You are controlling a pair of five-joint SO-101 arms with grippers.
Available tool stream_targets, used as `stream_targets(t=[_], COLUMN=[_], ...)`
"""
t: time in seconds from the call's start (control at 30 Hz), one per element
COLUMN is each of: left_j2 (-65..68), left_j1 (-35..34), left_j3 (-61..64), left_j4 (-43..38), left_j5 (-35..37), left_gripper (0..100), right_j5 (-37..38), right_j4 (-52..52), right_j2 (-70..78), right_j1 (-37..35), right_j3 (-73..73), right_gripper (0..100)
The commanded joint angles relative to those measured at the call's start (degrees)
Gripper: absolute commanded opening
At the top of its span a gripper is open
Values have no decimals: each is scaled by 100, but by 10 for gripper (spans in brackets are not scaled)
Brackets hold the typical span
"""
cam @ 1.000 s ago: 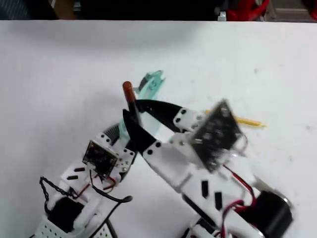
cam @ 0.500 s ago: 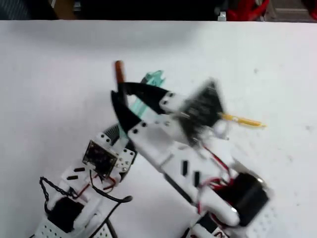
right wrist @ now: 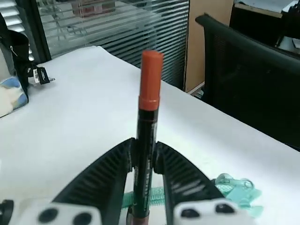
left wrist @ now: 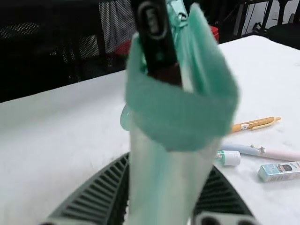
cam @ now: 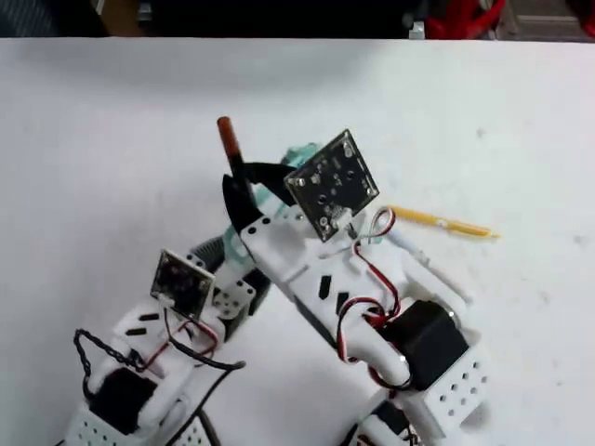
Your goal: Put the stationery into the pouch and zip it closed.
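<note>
Two hands are standing close together above the bench (cam: 102, 139). Your right hand (right wrist: 145, 146) is clenching the black marker (right wrist: 149, 93) by its barrel, orange cap pointing up, its lower end sitting at the mouth of the teal pouch (left wrist: 183, 117). Your left hand (left wrist: 166, 168) is grasping that pouch, holding it upright and open. Farther out, a yellow pen (left wrist: 255, 123), a pale pen (left wrist: 267, 152) and a small box (left wrist: 280, 171) are lying on the bench.
</note>
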Motion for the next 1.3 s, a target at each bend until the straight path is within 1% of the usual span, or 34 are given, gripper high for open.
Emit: stream_targets(t=[0.0, 0.3, 0.43, 0.5, 0.63, 0.67, 0.97, 1.03, 1.07, 1.13, 1.27], left_j2=[31, 31, 31, 31, 31, 31, 31, 31, 31, 31, 31], left_j1=[-13, 13, 22, 22, 22, 22, 22, 22, 22, 22, 22], left_j3=[-343, -325, -316, -316, -316, -316, -316, -308, -308, -308, -308], left_j4=[167, 167, 167, 167, 167, 167, 167, 167, 167, 167, 167], left_j5=[97, 97, 97, 97, 97, 97, 97, 97, 97, 97, 88], left_gripper=[189, 187, 187, 187, 187, 187, 187, 187, 187, 181, 142], right_j5=[35, 79, 88, 202, 396, 396, 396, 387, 360, 352, 404], right_j4=[-154, 286, 532, 637, 840, 866, 901, 910, 936, 1103, 1358], right_j2=[-75, -92, -426, -681, -954, -971, -1007, -954, -927, -769, -453], right_j1=[48, 57, 57, 57, 57, 57, 136, 523, 831, 1560, 2993], right_j3=[9, -18, -18, -18, -18, -18, -26, -88, -105, -141, -149], right_gripper=[19, 19, 29, 78, 238, 249, 237, 237, 237, 235, 188])
